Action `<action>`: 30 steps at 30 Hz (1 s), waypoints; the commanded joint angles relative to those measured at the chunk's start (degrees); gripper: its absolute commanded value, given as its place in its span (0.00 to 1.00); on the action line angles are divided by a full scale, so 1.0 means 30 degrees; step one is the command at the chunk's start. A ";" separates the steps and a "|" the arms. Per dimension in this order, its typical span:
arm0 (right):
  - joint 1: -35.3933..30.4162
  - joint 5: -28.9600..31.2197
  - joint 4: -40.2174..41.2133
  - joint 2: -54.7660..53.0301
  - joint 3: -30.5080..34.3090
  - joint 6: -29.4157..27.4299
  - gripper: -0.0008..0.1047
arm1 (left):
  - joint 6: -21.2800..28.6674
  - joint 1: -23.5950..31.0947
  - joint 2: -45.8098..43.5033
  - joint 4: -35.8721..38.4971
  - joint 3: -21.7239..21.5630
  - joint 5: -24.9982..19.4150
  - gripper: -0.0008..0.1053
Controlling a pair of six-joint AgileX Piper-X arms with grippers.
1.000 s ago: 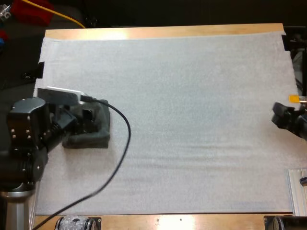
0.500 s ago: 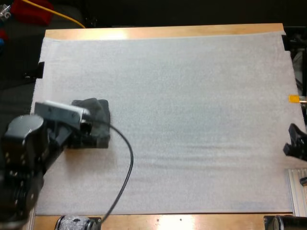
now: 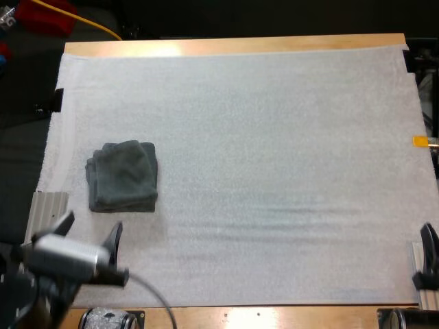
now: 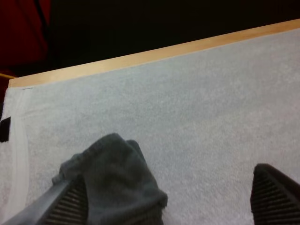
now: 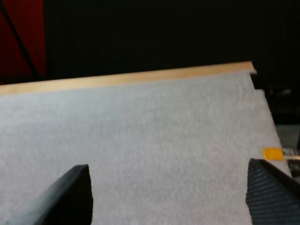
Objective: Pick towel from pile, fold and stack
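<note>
On mat (image 3: 274, 137), left: folded towel (image 3: 122, 176), perhaps stacked | left hand (image 4: 171, 199) released, near it | right hand (image 5: 168, 187) released

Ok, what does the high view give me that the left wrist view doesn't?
High view, not left wrist: the folded towel in full outline, lying flat toward the left of the white mat; the left end effector on the near side of the towel and apart from it; the right end effector at the mat's right edge.
Left wrist, not high: the ribbed pads of the left fingers, close up.
Both: the towel, the mat, the table with its wooden far edge, and the left end effector open.
</note>
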 commanded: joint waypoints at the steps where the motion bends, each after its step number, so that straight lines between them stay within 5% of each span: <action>1: -0.0037 -0.0146 0.0189 -0.0369 -0.0162 0.0105 0.64 | -0.0009 -0.0092 -0.0457 0.0196 0.0103 -0.0239 0.66; 19: -0.0037 -0.0434 0.3554 -0.3993 -0.0656 0.1220 0.64 | 0.1258 -0.0092 -0.8424 0.4857 0.0936 -0.0239 0.66; 23: -0.0037 -0.0433 0.3554 -0.3993 -0.0656 0.1297 0.64 | 0.1321 0.0011 -0.8495 0.6290 0.0902 -0.0296 0.66; 30: -0.0037 -0.0396 0.3175 -0.3993 -0.0656 0.1297 0.64 | 0.1541 0.0011 -0.8488 0.5171 0.0987 -0.0255 0.66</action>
